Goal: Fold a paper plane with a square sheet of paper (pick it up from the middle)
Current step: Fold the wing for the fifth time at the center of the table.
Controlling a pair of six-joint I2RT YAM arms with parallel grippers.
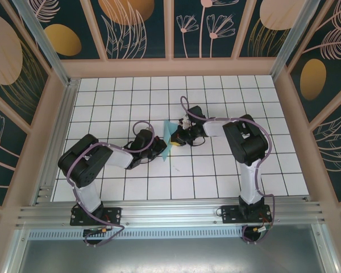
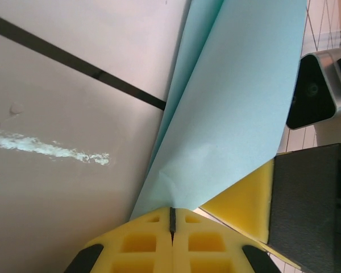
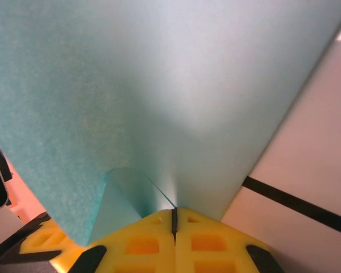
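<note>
**Paper** (image 1: 171,140): light turquoise and folded. It stands up off the table (image 1: 216,176) near its middle, between your two grippers. You cannot tell whether its lower edge touches the tiles. In the left wrist view it rises from the pinch as two layers that meet along a long fold, with faint crumpling just above the fingers. In the right wrist view one broad face fans upward, and a small curled flap sits just left of the pinch.

**Left gripper** (image 2: 171,211): your yellow fingers are pressed together and clamped on the paper's bottom corner.

**Right gripper** (image 3: 173,213): the yellow fingers are together and clamped on the same paper from the other side. In the left wrist view its yellow finger and black body sit just beside your left fingers.

**Table**: white tiles with black grid lines (image 2: 74,63). A pale smear (image 2: 51,149) lies on the tile to the front right of the paper.

**Walls** (image 1: 142,28): dark panels with leaf and flower patterns in pale frames.
</note>
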